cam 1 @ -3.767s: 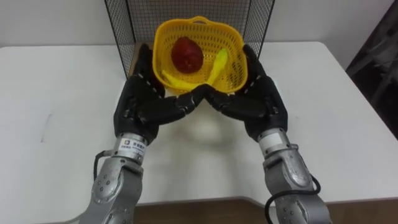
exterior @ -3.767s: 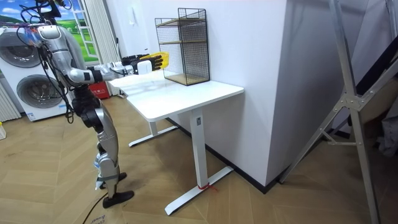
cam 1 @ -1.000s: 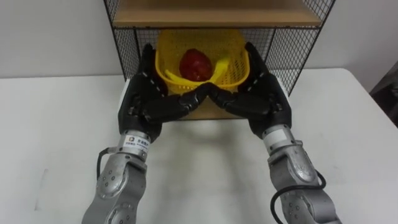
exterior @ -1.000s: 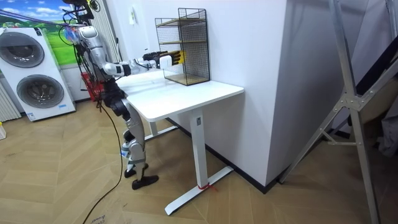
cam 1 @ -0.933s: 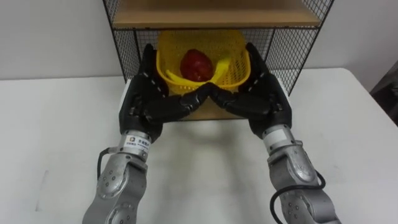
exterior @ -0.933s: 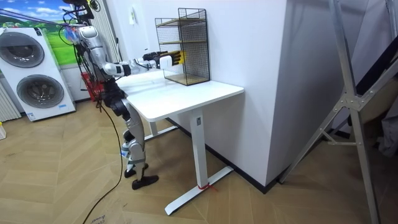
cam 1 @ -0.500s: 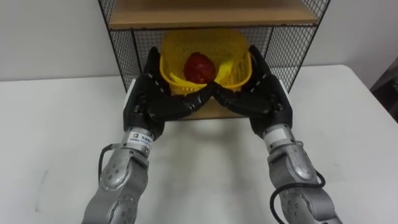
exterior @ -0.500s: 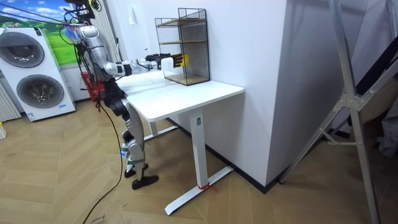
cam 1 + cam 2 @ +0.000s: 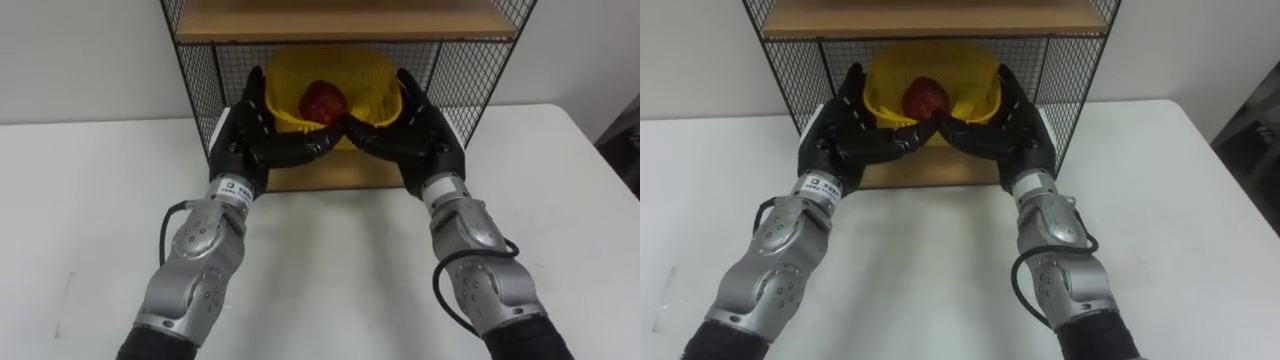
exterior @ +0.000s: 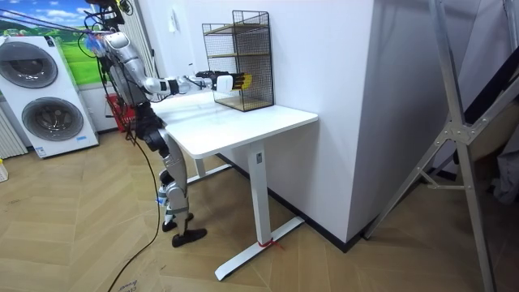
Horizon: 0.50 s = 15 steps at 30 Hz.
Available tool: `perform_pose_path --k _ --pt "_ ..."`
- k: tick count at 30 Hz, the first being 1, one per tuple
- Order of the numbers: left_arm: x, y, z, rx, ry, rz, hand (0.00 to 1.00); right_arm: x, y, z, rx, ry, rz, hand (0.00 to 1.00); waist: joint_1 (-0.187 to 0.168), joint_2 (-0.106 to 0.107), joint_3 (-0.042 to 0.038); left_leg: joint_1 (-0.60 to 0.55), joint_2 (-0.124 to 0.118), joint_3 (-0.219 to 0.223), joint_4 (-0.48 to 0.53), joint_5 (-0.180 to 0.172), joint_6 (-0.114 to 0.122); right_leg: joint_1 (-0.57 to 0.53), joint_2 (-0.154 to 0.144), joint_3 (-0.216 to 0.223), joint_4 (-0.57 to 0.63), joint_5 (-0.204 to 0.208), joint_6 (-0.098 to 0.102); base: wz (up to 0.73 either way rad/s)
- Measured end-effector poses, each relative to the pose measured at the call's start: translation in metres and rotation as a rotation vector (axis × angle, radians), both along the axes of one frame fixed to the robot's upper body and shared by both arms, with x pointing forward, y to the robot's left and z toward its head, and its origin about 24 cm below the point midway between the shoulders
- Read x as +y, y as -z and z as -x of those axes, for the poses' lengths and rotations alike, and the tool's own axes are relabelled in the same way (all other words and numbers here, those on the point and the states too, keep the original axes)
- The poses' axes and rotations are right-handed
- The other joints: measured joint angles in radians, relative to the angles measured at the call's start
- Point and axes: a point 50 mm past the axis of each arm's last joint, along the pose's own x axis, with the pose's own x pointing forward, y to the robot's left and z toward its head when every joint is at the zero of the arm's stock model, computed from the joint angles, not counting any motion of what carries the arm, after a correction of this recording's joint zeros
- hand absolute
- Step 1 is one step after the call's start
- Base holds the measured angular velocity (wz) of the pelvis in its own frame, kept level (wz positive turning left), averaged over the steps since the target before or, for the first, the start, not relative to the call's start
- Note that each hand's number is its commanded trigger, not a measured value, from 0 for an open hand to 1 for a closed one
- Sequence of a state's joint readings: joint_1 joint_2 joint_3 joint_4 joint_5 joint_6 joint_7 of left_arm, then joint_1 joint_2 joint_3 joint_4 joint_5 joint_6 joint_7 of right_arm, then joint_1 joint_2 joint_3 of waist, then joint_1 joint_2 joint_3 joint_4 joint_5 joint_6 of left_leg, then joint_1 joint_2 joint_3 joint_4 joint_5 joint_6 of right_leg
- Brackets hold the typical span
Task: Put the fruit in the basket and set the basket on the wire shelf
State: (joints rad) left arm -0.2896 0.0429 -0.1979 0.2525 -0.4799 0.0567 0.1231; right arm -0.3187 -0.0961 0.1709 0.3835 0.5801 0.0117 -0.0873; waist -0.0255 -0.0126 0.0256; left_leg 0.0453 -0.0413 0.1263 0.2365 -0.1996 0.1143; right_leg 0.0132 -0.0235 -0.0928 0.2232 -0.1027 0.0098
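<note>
A yellow plastic basket (image 9: 330,72) holds a red fruit (image 9: 323,101). I hold it inside the lower compartment of the black wire shelf (image 9: 195,75), just above the shelf's wooden bottom board (image 9: 335,177). My left hand (image 9: 246,138) and right hand (image 9: 424,138) cup it from both sides. Their thumbs reach across its front and meet there, and the fingers run up its walls. In the right eye view the basket (image 9: 932,66) sits between my left hand (image 9: 838,135) and right hand (image 9: 1018,130). A wooden upper board (image 9: 340,20) lies close over the basket.
The shelf stands at the back of a white table (image 9: 90,200), against a white wall. In the room view I stand at the table's end on the room view's left, arms stretched to the shelf (image 10: 251,61). Washing machines (image 10: 40,89) stand behind me.
I have stepped up to the table and stretched both arms forward. The basket has gone from in front of the shelf into its lower compartment, deeper over the last second.
</note>
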Motion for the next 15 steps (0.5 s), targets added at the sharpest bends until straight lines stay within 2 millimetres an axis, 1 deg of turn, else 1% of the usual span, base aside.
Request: perform_pose_path --k 5,7,10,15 --pt "-0.003 0.001 -0.009 0.059 -0.024 -0.024 0.0 0.001 0.001 -0.016 0.066 -0.001 0.014 0.0 0.001 -0.004 -0.001 -0.006 0.0 0.006 -0.003 0.002 0.001 -0.015 -0.002 0.002 0.006 0.0 0.0 -0.02" --pt "-0.003 -0.001 -0.013 0.066 -0.038 -0.033 0.0 0.001 -0.001 -0.018 0.067 -0.001 0.014 0.0 0.003 -0.01 -0.0028 -0.013 0.0 0.007 -0.003 0.004 0.0 -0.022 -0.003 0.002 0.007 0.0 0.0 0.0" --pt "-0.001 -0.002 -0.017 0.074 -0.044 -0.049 0.0 0.002 -0.002 -0.023 0.085 -0.006 0.03 0.0 0.003 -0.02 -0.0033 -0.015 0.0 0.008 -0.002 0.007 0.001 -0.024 -0.007 0.004 0.005 0.0 0.0 0.0" --pt "0.002 0.007 -0.017 0.128 -0.047 -0.074 0.0 0.001 0.001 -0.027 0.121 -0.007 0.055 0.0 0.002 -0.023 -0.0047 -0.014 0.0 0.008 -0.003 0.007 0.001 -0.022 -0.007 0.003 0.003 0.0 0.0 0.0"
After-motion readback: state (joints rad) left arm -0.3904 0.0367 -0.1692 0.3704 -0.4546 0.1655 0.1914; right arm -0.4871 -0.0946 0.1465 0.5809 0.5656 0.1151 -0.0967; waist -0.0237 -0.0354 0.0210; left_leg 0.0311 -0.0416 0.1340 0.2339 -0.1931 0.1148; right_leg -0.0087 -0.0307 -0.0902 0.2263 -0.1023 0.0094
